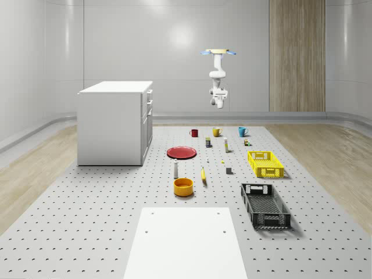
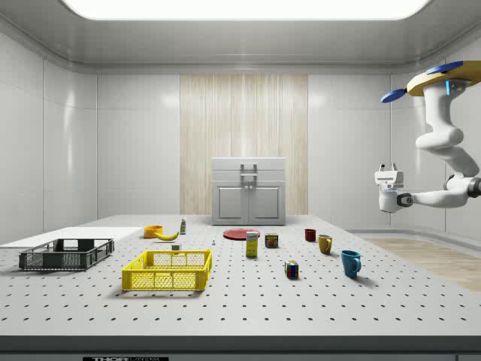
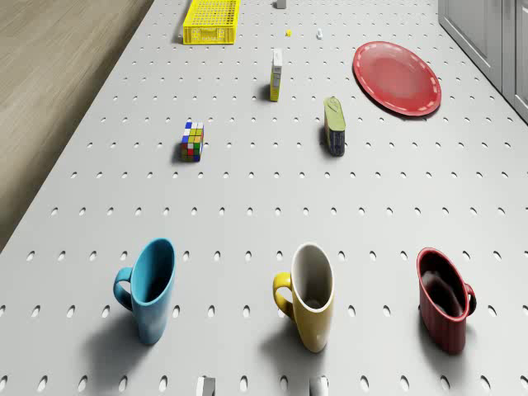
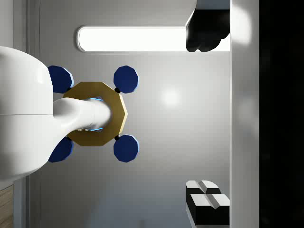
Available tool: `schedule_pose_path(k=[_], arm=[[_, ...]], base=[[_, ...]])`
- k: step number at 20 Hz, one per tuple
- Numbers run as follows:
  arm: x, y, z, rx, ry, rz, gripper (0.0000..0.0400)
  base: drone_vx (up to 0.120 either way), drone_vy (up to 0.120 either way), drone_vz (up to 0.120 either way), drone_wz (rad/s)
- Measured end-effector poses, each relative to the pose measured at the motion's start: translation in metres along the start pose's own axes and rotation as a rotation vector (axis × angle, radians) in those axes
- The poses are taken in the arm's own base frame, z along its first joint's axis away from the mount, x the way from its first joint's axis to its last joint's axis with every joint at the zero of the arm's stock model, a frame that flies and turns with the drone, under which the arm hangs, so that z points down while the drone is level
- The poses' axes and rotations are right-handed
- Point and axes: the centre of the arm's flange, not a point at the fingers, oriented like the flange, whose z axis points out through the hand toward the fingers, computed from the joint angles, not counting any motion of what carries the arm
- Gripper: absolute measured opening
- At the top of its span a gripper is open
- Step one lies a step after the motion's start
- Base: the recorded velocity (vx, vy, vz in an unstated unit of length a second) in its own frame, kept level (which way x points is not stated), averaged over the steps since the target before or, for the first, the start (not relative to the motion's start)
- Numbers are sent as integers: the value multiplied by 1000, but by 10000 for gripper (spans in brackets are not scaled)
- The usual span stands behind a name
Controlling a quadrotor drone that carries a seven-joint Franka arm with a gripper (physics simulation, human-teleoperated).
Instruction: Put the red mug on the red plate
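Note:
The red mug (image 1: 193, 133) (image 2: 310, 235) (image 3: 445, 301) stands upright on the perforated table, at one end of a row with a yellow mug (image 3: 309, 297) and a blue mug (image 3: 148, 289). The red plate (image 1: 181, 152) (image 2: 241, 234) (image 3: 397, 77) lies flat nearer the cabinet, with nothing on it. My drone (image 1: 218, 52) (image 2: 443, 79) (image 4: 95, 114) hovers high over the table's far end, behind the mug row. The gripper (image 1: 220, 90) (image 2: 388, 168) (image 4: 205, 118) hangs far above the mugs, points up at the ceiling, and is open with nothing in it.
A white cabinet (image 1: 115, 122) stands beside the plate. On the table are a Rubik's cube (image 3: 192, 140), a yellow box (image 3: 275, 74), a can (image 3: 334, 125), a yellow basket (image 1: 265, 163), a black crate (image 1: 265, 204), an orange bowl (image 1: 183, 186) and a banana (image 1: 203, 175).

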Motion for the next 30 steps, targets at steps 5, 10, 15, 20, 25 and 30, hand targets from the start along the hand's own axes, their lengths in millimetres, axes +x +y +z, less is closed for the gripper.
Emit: schedule_pose_path(k=[5, 10, 15, 20, 25, 30], arm=[[-3, 3, -37, 3, 3, 0, 400], [-1, 1, -66, 6, 6, 0, 400], [0, 0, -83, 8, 8, 0, 400], [0, 0, -90, 11, 11, 0, 400], [0, 0, -93, 14, 14, 0, 400], [-1, 0, -93, 16, 17, 0, 400]], base=[[16, -24, 0, 0], [120, -120, 0, 0], [120, -120, 0, 0], [120, -120, 0, 0], [120, -120, 0, 0], [120, -120, 0, 0]])
